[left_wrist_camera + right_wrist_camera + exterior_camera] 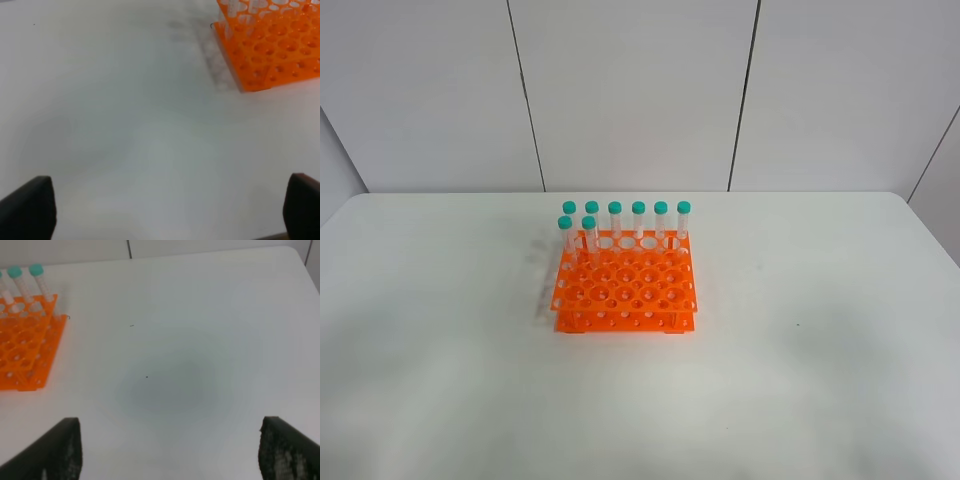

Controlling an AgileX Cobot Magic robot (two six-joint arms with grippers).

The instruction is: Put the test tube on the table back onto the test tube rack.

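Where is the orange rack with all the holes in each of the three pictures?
Exterior high: the bright orange plastic test tube rack sits in the middle, on the white table.
Left wrist: only its corner shows, at the picture's upper right edge.
Right wrist: part of it shows at the left edge.
Landmark shared by the exterior high and right wrist views: the clear teal-capped tubes standing in it.

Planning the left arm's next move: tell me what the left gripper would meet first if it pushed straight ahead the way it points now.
Probably only the bare white table. The open left gripper points at empty tabletop; the orange test tube rack sits off to one side of that line, though depth is hard to judge.
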